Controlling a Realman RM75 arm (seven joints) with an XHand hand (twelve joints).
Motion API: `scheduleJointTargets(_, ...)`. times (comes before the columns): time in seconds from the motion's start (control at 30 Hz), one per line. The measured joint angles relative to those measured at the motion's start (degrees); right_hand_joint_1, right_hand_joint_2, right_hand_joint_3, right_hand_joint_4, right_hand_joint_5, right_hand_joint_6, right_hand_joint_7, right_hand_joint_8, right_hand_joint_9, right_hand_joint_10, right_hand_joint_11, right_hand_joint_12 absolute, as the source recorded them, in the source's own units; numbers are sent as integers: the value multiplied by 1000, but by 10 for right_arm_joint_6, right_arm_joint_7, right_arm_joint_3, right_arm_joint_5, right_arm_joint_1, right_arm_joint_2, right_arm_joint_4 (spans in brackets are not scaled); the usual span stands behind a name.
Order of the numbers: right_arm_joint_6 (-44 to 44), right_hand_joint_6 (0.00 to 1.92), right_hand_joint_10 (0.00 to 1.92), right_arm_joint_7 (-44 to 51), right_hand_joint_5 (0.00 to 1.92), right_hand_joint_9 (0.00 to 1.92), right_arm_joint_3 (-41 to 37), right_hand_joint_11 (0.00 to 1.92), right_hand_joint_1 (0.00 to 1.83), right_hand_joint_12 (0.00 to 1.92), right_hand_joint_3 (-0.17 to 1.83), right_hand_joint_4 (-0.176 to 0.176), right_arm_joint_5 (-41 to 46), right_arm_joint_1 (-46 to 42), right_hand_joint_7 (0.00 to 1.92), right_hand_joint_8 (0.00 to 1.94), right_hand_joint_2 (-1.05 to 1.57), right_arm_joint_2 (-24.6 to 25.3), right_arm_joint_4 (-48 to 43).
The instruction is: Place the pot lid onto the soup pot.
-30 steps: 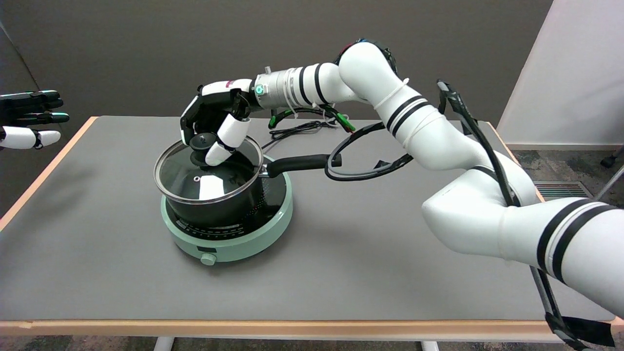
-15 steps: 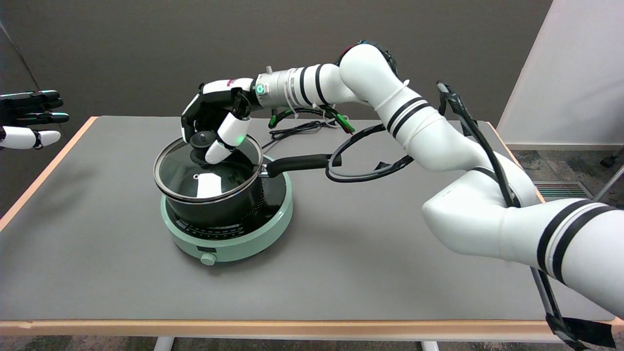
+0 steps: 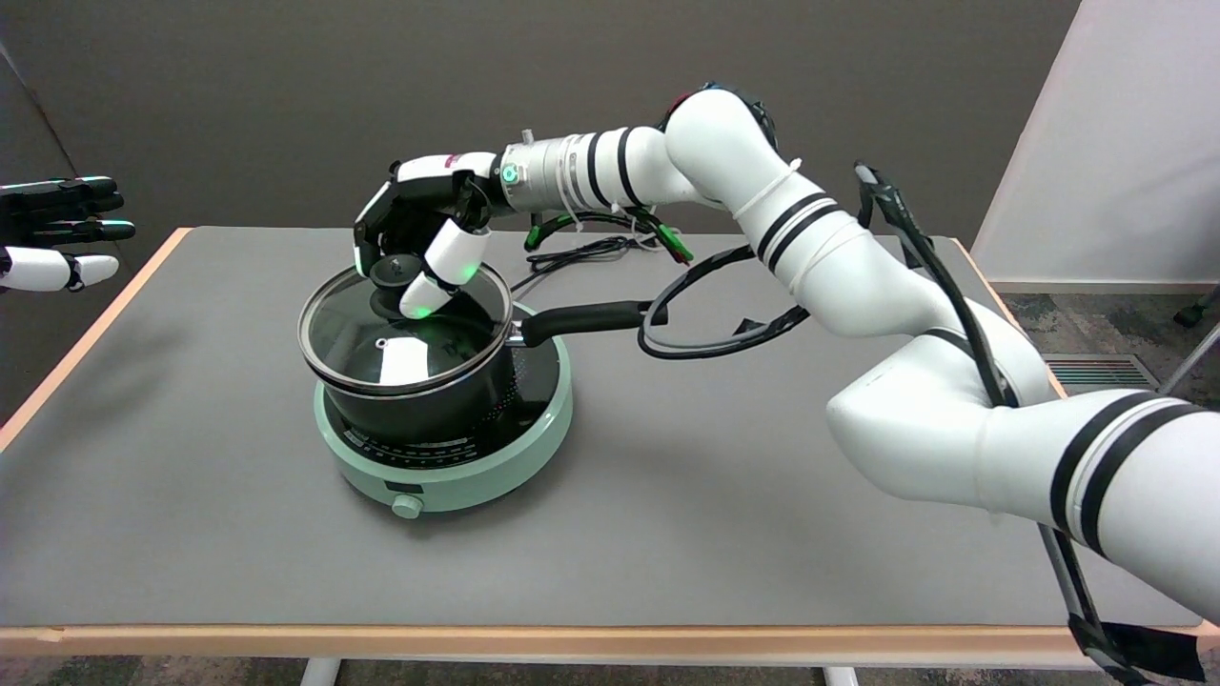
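Observation:
A black soup pot [image 3: 429, 405] with a long black handle [image 3: 581, 319] stands on a mint-green induction cooker [image 3: 448, 467] on the grey table. A glass lid [image 3: 400, 329] with a metal rim and a black knob [image 3: 393, 271] lies over the pot's mouth, shifted slightly to the left. My right hand [image 3: 419, 243] is curled over the knob and grips it between the thumb and the fingers. The fingers behind the knob are partly hidden.
Black cables [image 3: 591, 250] with green and red plugs lie behind the pot, and a cable loop [image 3: 705, 314] hangs from the arm over the handle's end. The idle left hand [image 3: 57, 233] hovers at the far left. Wooden table edges [image 3: 86, 343] frame the grey mat.
The lid has hardly moved on the pot's rim. The grip on the knob is unchanged.

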State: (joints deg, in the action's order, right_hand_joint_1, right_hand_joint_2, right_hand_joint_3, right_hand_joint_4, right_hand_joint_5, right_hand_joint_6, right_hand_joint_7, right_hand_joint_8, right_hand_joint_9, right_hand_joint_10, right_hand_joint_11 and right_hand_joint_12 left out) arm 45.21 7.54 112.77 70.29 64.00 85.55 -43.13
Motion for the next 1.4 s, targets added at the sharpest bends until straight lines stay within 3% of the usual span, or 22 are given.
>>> scheduleJointTargets(0.47, 0, 1104, 1921, 0, 647, 705, 0, 525, 1341, 1921, 683, 38, 6, -4, 811, 1475, 879, -4, -3)
scheduleJointTargets(0.83, 0, 864, 1894, 0, 693, 676, 0, 316, 1319, 1921, 407, 56, 9, -5, 744, 1474, 1040, -6, -5)
scheduleJointTargets(0.93, 0, 837, 1860, 0, 705, 655, 0, 289, 1319, 1921, 374, 42, 9, -6, 748, 1456, 1051, -7, -5)
scheduleJointTargets(1.17, 0, 635, 1575, 0, 697, 673, 0, 213, 1323, 1921, 261, 5, 12, -6, 780, 1359, 1083, -8, -6)
scheduleJointTargets(1.23, 1, 562, 1553, 0, 715, 669, 0, 161, 1059, 1921, 918, 9, 12, -6, 795, 901, 775, -8, -6)
scheduleJointTargets(1.4, 3, 519, 1499, 0, 725, 664, -1, 123, 1043, 1921, 920, -3, 15, -6, 799, 839, 761, -9, -6)
